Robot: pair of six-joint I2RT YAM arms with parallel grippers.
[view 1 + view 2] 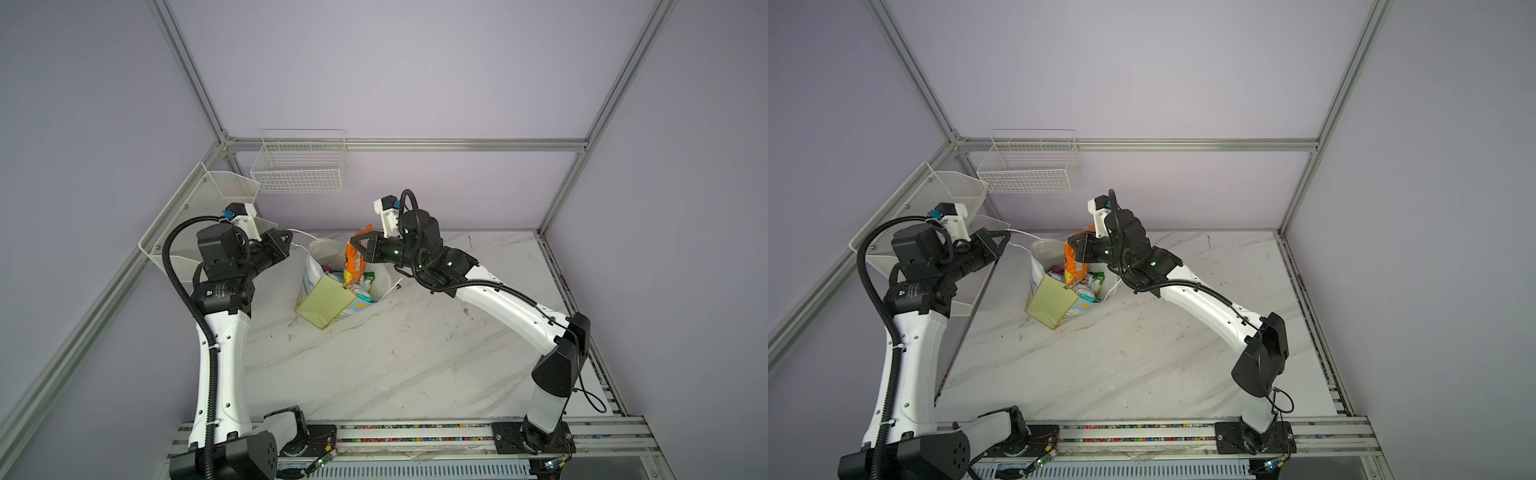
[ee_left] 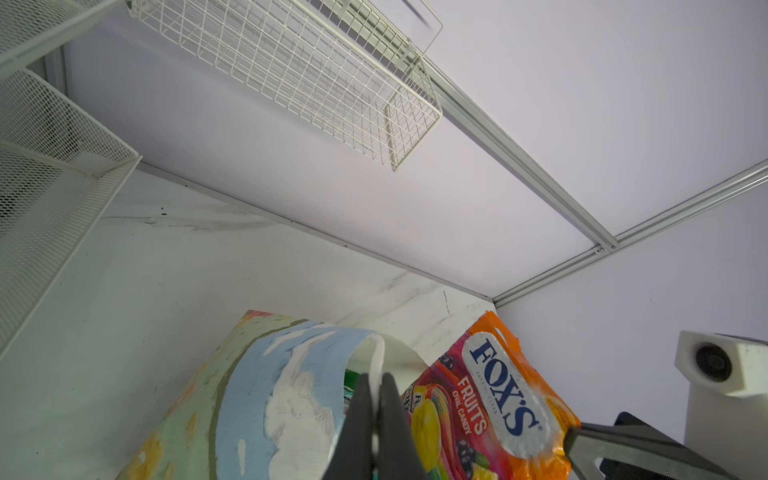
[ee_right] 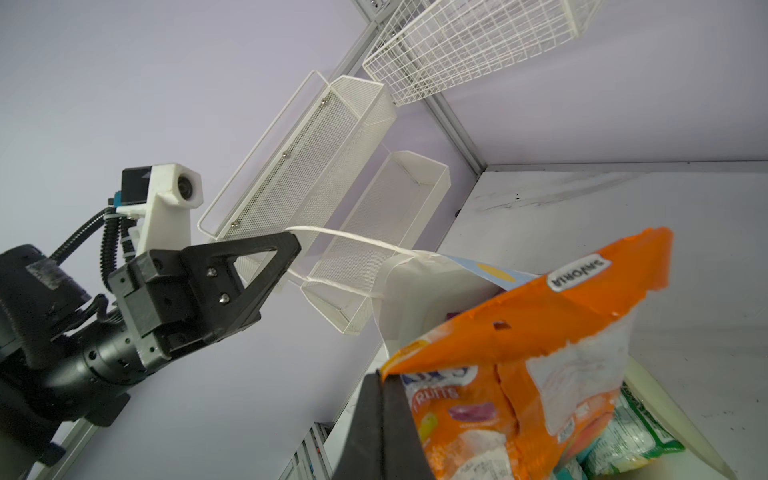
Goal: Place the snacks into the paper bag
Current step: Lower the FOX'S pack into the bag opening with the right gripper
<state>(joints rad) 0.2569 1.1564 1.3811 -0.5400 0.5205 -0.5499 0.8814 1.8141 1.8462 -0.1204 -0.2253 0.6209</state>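
The paper bag [image 1: 324, 301] [image 1: 1052, 301] stands open on the marble table, tilted, with its sky print [image 2: 282, 395] facing the left arm. My left gripper [image 1: 291, 237] [image 1: 1008, 235] [image 2: 376, 378] is shut on the bag's white cord handle [image 3: 353, 239], which is pulled taut to the left. My right gripper [image 1: 352, 241] [image 1: 1070, 243] [image 3: 380, 376] is shut on the edge of the orange FOX'S packet [image 1: 354, 259] [image 2: 498, 399] [image 3: 540, 340]. The packet hangs upright, its lower end inside the bag's mouth. A green packet [image 1: 368, 278] [image 3: 636, 432], a teal packet [image 1: 363, 296] and a magenta packet [image 1: 1057, 274] lie in the bag.
A white wire basket [image 1: 299, 166] hangs on the back wall. Two white mesh baskets [image 1: 232, 185] [image 3: 332, 141] are fixed to the left wall close behind my left gripper. The marble table [image 1: 415, 353] ends at a metal rail [image 1: 415, 434] in front.
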